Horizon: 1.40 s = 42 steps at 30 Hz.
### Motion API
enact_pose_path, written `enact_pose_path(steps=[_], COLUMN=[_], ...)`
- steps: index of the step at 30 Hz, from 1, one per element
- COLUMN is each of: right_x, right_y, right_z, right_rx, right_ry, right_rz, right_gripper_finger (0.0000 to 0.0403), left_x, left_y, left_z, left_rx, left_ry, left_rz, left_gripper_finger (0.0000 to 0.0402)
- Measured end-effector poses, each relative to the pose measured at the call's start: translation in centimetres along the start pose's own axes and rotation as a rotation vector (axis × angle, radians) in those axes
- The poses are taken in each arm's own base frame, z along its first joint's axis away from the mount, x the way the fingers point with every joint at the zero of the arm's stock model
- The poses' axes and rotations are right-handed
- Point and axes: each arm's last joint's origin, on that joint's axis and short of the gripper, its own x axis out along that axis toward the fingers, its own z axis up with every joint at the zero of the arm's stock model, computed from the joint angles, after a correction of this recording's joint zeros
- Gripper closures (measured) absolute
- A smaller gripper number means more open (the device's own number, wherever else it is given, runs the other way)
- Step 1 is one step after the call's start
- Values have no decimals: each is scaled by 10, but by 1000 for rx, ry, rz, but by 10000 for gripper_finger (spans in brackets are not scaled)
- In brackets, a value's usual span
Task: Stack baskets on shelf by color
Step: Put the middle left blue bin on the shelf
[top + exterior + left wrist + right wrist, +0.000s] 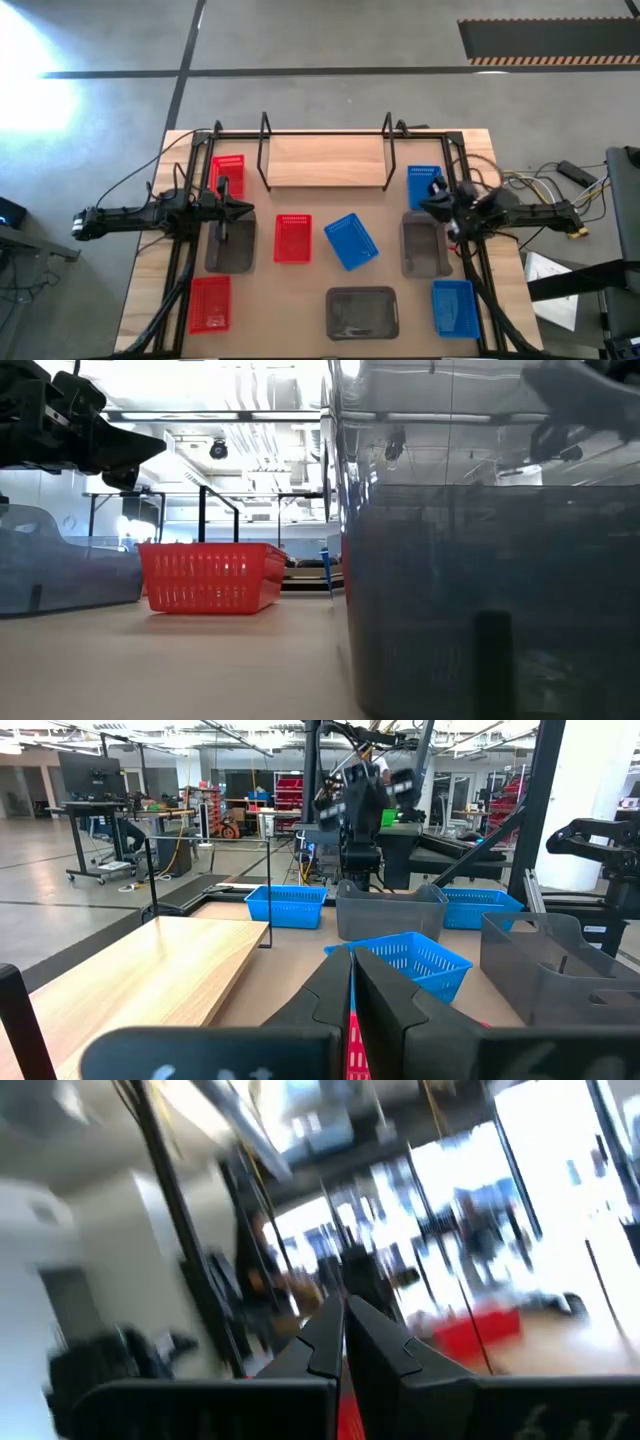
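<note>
Left claw (pixel 244 209): fingers (pixel 320 1002) pressed together, nothing between them, held above the bench (pixel 300 290) at its left side, between a red basket (pixel 229 174) toward the back and a grey basket (pixel 230 246) toward the front.

Right claw (pixel 432 205): fingers (pixel 330 1342) likewise closed and empty, at the right side, above the gap between a blue basket (pixel 424 184) and a grey basket (pixel 425 248).

Shelf (pixel 325 160): light wooden plank in black wire frame, at the back centre of the bench, bare, no basket on it.

Other baskets, all on the bench: red basket (pixel 293 239) and tilted blue basket (pixel 351 241) in the middle; red basket (pixel 210 304) front left; grey basket (pixel 362 312) front centre; blue basket (pixel 454 306) front right.
</note>
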Motion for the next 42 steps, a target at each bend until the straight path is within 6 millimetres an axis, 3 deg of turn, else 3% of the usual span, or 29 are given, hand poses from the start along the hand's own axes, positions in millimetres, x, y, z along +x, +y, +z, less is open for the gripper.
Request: enact_pose_path(steps=[3, 6, 15, 18, 24, 28, 30, 34, 39, 42], right_x=[0, 0, 20, 42, 98, 132, 151, 171, 196, 201], right_y=[2, -1, -9, -14, -15, -17, -14, -12, -2, 4], right_z=[8, 9, -9, -23, -26, -33, -28, -35, -36, -52], right_rx=[-51, -181, -229, -261, -377, -501, -518, -468, -325, -249], right_ry=[-87, -112, 26, 223, 635, 969, 1052, 1295, 1360, 1415], right_rz=[2, -108, -196, -238, -292, -273, -235, -139, 46, 154], right_gripper_finger=[394, 394, 394, 394, 394, 392, 384, 348, 280, 245], left_x=[0, 0, 0, 0, 0, 0, 0, 0, 0, 0], left_y=[0, 0, 0, 0, 0, 0, 0, 0, 0, 0], left_z=[0, 0, 0, 0, 0, 0, 0, 0, 0, 0], left_rx=[0, 0, 0, 0, 0, 0, 0, 0, 0, 0], left_ry=[0, -1, 0, 0, 0, 0, 0, 0, -2, 1], left_rz=[0, 0, 0, 0, 0, 0, 0, 0, -1, -1], left_gripper_finger=[402, 402, 402, 402, 402, 402, 402, 402, 402, 402])
